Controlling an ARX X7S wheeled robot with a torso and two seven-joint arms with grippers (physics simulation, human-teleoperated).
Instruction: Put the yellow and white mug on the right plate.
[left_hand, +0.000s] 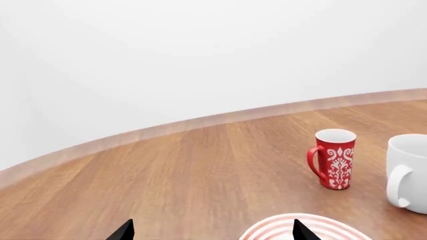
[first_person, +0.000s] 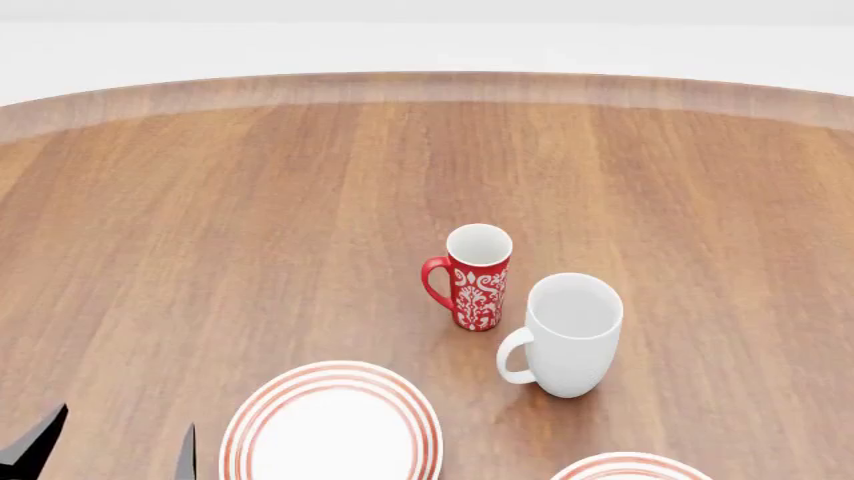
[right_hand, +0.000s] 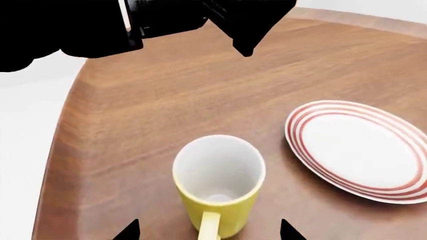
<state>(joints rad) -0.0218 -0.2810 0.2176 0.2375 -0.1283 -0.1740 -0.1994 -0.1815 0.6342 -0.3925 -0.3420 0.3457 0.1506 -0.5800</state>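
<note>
Right wrist view has the right gripper (right_hand: 208, 231) with its tips spread apart either side of the yellow and white mug (right_hand: 218, 185), which stands upright on the desk (right_hand: 167, 100) near its edge, handle toward the camera; contact probably has not been made. Just beside the mug lies the left plate. Over on the left, the left gripper (left_hand: 212, 231) hangs open to the left of that plate (first_person: 331, 425), with the red patterned mug (first_person: 474, 277) and white mug (first_person: 571, 334) beyond.
</note>
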